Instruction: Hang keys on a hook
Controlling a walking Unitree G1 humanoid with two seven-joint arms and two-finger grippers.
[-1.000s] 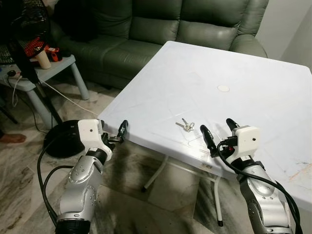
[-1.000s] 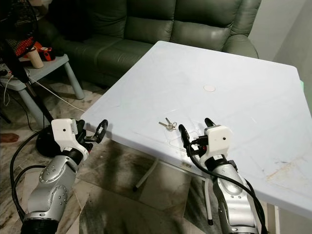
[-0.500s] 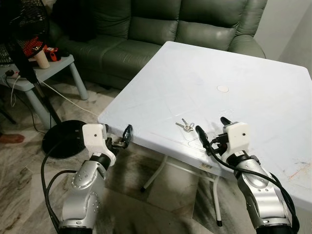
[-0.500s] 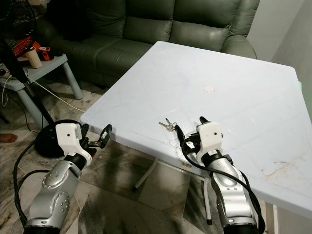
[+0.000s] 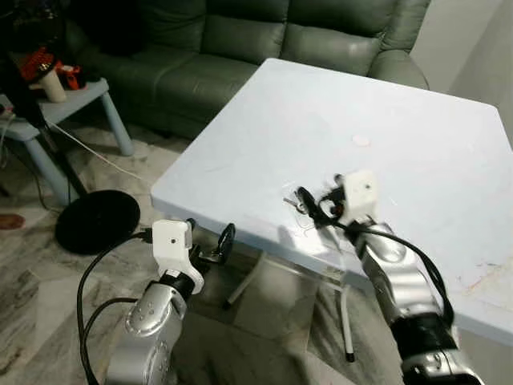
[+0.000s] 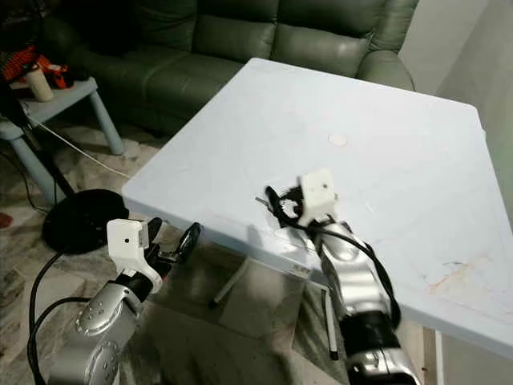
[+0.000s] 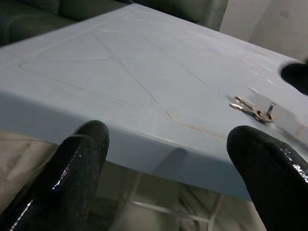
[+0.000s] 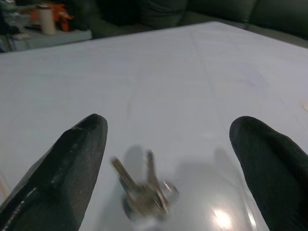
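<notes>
A small bunch of metal keys [image 8: 144, 195] lies flat on the white table [image 5: 401, 120], near its front edge. My right gripper [image 5: 315, 200] hovers low over the table just to the right of the keys, open, and the keys lie between its two black fingers [image 8: 62, 163] in the right wrist view. My left gripper [image 5: 210, 241] is open and holds nothing, in front of the table's front left corner and slightly above the level of its top. From the left wrist view the keys [image 7: 252, 109] lie far across the tabletop. I see no hook.
A green leather sofa [image 5: 240, 40] stands behind the table. At the far left is a small blue side table [image 5: 56, 104] with a few items, a black round fan base [image 5: 96, 220] and a white cable on the marble floor. A small white disc [image 5: 361, 141] lies mid-table.
My right gripper has reached forward over the table edge up to the keys. The left arm has sunk slightly. The camera has shifted forward.
</notes>
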